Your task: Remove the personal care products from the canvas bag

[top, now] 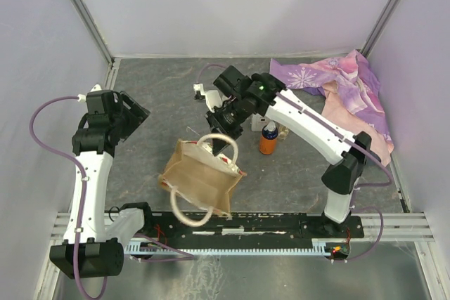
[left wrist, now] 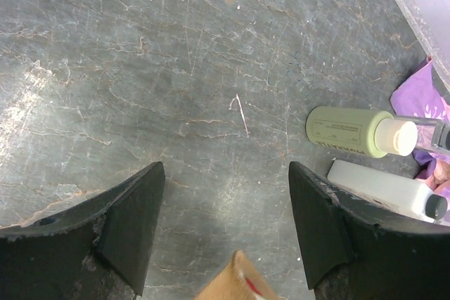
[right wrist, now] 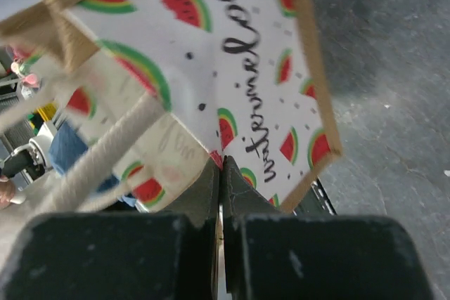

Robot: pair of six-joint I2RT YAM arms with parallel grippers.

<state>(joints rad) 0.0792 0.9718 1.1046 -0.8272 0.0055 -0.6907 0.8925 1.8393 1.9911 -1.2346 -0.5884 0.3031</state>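
Observation:
The canvas bag (top: pixel 200 177) hangs tilted above the table, its cream handles (top: pixel 191 214) looping out. My right gripper (top: pixel 223 145) is shut on the bag's top rim; in the right wrist view the closed gripper (right wrist: pixel 220 163) pinches the watermelon-printed panel (right wrist: pixel 239 54). An orange blue-topped bottle (top: pixel 268 138) stands on the table beside the right arm. The left wrist view shows a pale cream-capped bottle (left wrist: pixel 351 131) and a white dark-capped bottle (left wrist: pixel 387 189) standing on the table. My left gripper (top: pixel 137 112) is open and empty (left wrist: pixel 225 170), with a bag corner (left wrist: pixel 235 282) below it.
A purple-pink floral cloth (top: pixel 344 93) lies bunched at the back right, and its edge shows in the left wrist view (left wrist: pixel 422 100). White walls enclose the grey table (top: pixel 155 96) on three sides. A rail (top: pixel 246 233) runs along the near edge.

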